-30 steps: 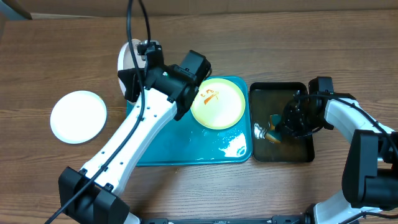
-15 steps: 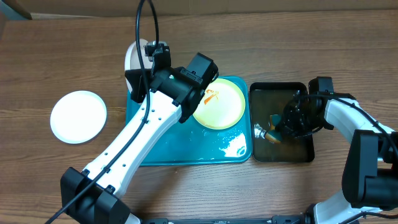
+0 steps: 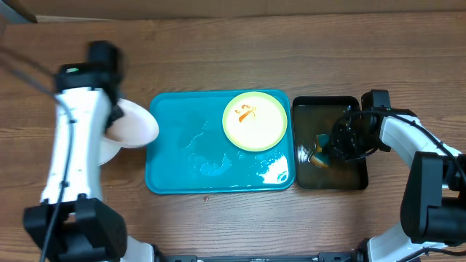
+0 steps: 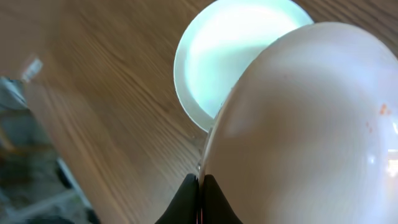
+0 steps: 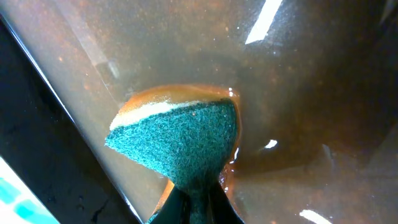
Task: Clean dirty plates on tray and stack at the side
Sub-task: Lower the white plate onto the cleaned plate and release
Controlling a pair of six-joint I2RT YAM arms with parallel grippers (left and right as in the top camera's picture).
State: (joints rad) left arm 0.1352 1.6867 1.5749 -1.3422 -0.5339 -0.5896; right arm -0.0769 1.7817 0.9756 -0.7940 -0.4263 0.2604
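Leftward, a tilted white plate (image 4: 298,124), faintly orange-specked, pinched at its rim by the left gripper (image 4: 200,198) above a clean white plate (image 4: 230,50) beside the tray (image 3: 175,138); on the tray, a green plate (image 3: 254,121), orange-smeared; right gripper (image 5: 193,202) clenched on a sponge (image 5: 177,140) in the black tray (image 3: 351,178)

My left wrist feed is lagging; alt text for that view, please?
The left end effector, shut, grips the rim of a white plate held above a second white plate lying on the wooden table. Faint orange specks show near the held plate's right edge.
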